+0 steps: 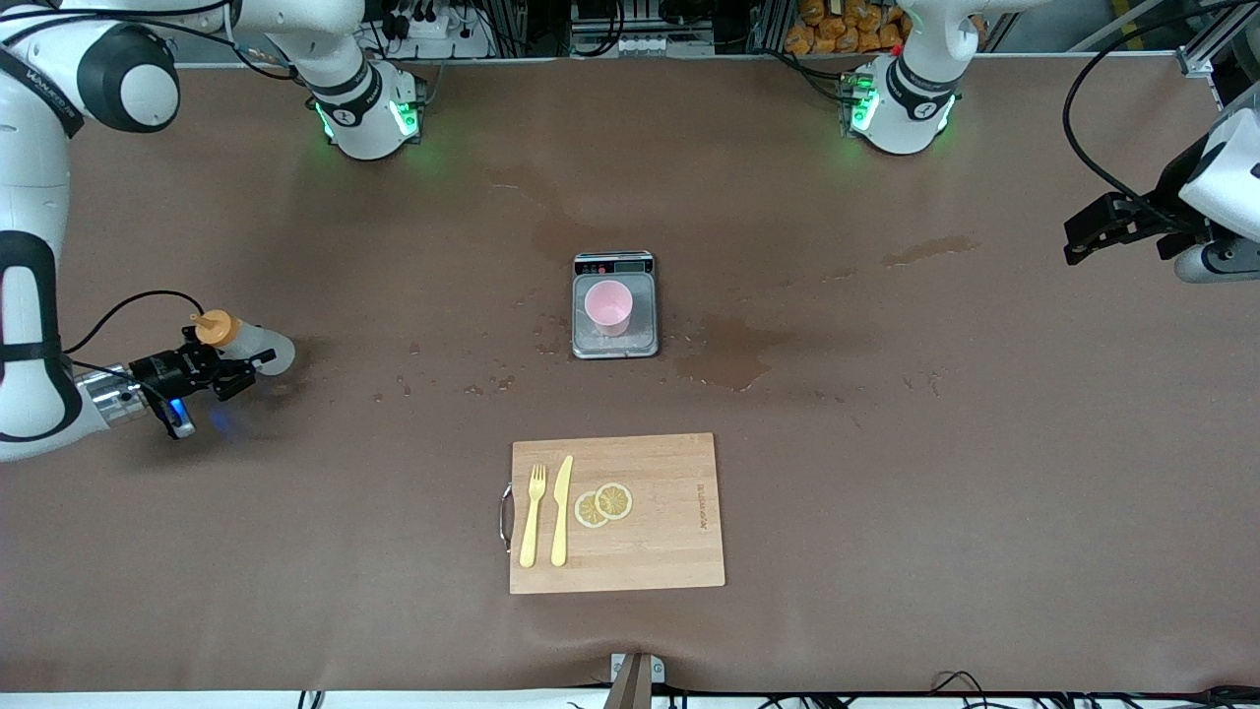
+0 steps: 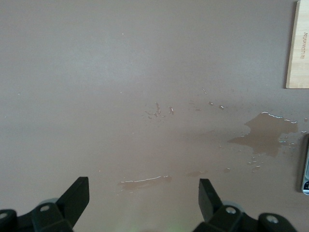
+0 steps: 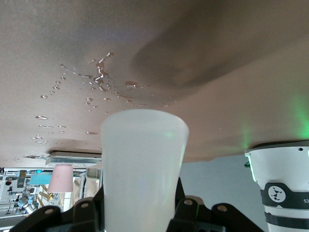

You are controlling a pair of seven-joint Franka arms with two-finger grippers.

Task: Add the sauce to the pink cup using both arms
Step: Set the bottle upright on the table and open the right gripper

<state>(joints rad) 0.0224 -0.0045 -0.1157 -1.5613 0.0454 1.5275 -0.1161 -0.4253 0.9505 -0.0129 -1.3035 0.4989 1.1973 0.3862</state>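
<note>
while the right claw (image 1: 221,369) was clamped on the sauce (image 1: 246,343), the bottle lay tilted in its grip over the right arm's end of the tabletop (image 1: 886,473), orange nozzle pointing up and away from the fingers. in the right wrist view the whitish body of the sauce (image 3: 142,164) filled the space between the fingers, held snugly. the pink cup (image 1: 609,306) stood upright on a small scale (image 1: 615,340) at the middle of the tabletop, well apart from the bottle, and it looked empty as far as could be told. the left claw (image 1: 1102,228) hung over the left arm's end of the tabletop with its fingers spread apart and nothing between them; the left wrist view showed only bare, wet-spotted surface under it.

judging from this, the step in hand was the carry: the bottle was grasped but not yet brought to the cup. the next move seemed to call for bringing the sauce across to above the cup, turning the nozzle down over its mouth, and likely having the left claw steady the cup or help squeeze. a cutting board (image 1: 617,513) with a fork, a knife and lemon slices lay nearer the front camera than the scale, out of the likely path.
</note>
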